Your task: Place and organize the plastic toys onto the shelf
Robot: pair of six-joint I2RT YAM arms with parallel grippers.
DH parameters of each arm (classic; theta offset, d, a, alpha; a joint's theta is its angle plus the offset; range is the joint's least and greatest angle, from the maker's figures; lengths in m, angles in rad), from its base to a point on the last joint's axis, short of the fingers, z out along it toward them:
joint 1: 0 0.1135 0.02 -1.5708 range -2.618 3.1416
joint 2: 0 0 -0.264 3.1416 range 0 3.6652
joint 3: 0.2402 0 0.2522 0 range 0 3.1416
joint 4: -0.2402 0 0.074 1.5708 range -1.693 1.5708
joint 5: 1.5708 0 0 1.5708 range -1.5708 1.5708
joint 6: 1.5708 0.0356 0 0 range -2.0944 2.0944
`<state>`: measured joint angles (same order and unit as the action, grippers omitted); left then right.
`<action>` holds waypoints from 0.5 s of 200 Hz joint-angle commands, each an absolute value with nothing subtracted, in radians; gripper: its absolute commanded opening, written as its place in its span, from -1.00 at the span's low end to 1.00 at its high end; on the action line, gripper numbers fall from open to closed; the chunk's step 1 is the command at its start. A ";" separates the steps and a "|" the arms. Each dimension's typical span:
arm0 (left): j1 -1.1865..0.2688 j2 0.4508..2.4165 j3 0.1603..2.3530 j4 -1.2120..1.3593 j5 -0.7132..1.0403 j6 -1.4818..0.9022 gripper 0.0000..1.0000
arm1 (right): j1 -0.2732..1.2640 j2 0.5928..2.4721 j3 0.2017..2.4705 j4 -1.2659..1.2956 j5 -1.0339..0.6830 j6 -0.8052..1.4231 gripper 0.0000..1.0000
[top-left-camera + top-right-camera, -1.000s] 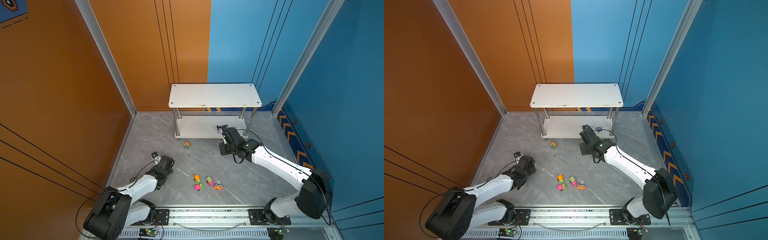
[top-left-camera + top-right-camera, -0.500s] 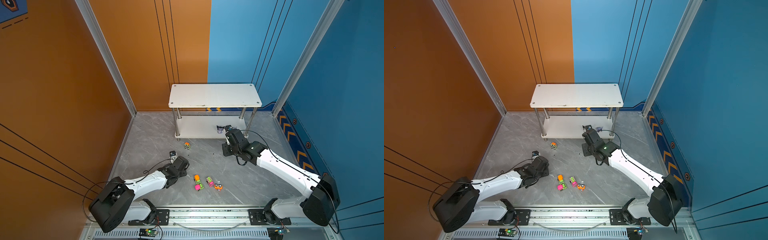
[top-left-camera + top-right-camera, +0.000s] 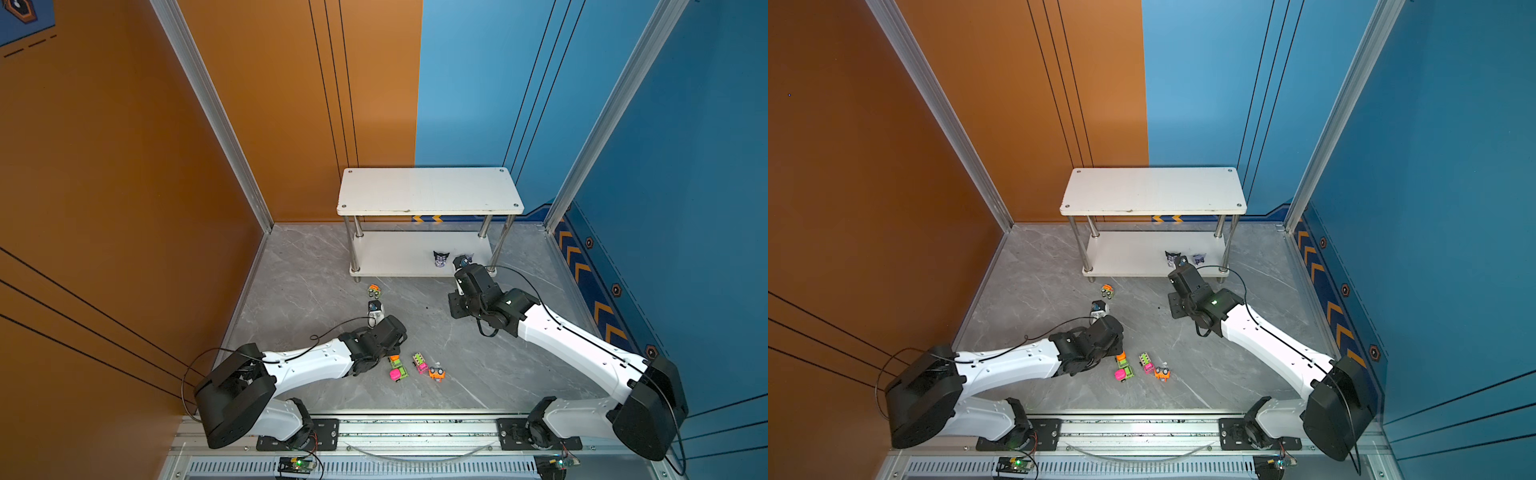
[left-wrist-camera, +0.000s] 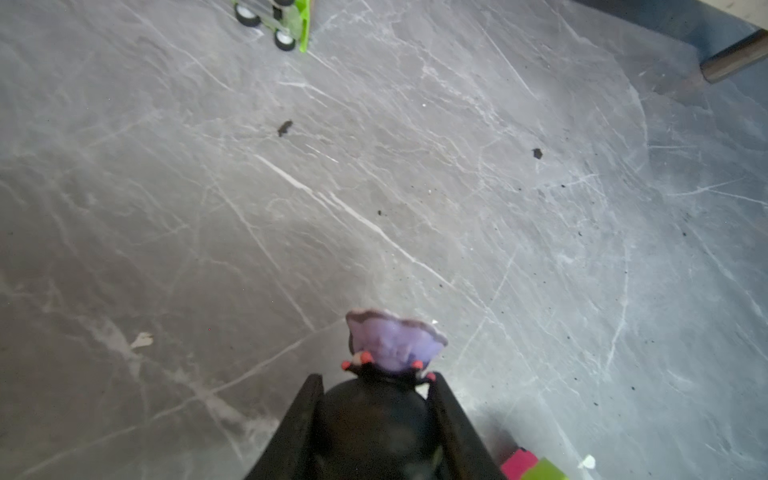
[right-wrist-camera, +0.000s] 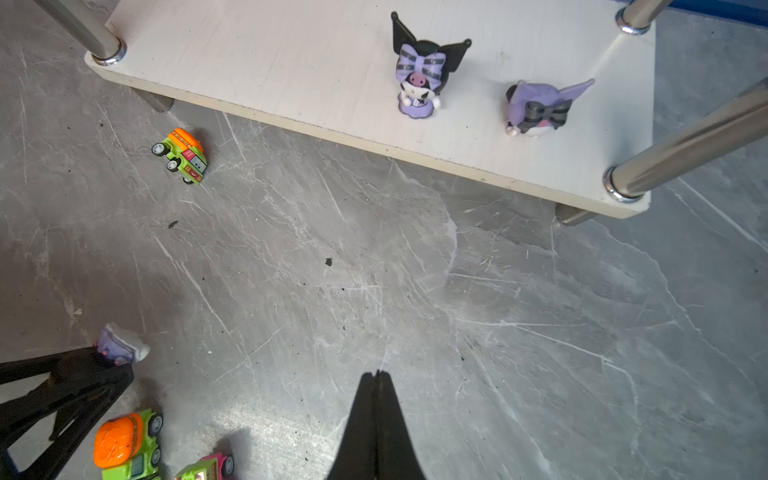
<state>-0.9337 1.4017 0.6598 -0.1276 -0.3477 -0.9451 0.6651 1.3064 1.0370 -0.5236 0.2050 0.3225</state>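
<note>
The site was a robotics test cell: orange panel wall (image 3: pixel 124 187), blue panel wall (image 3: pixel 685 208), aluminium frame post (image 3: pixel 218 120), arm-mounting base rail (image 3: pixel 415 432).

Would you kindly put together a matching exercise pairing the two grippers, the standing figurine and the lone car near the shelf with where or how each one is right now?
Column one:
1. left gripper
2. right gripper
3. upright figurine
4. lone green-and-orange car

Column two:
A. on the floor in front of the shelf
B. fingers shut on nothing
C. standing on the shelf's lower board
D. fingers closed on a lilac figurine

Pairs: 1-D, 2-B, 3-C, 4-A.
</note>
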 commanded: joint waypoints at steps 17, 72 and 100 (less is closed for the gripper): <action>-0.950 1.478 0.710 -0.067 -0.339 -0.967 -0.16 | 0.643 1.256 0.997 -0.533 0.222 0.348 -0.96; -0.946 1.507 0.773 -0.076 -0.320 -0.931 0.42 | 0.650 1.269 0.985 -0.524 0.184 0.354 -0.96; -0.929 1.424 0.767 -0.117 -0.359 -0.908 0.45 | 0.690 1.275 0.967 -0.494 0.144 0.331 -0.95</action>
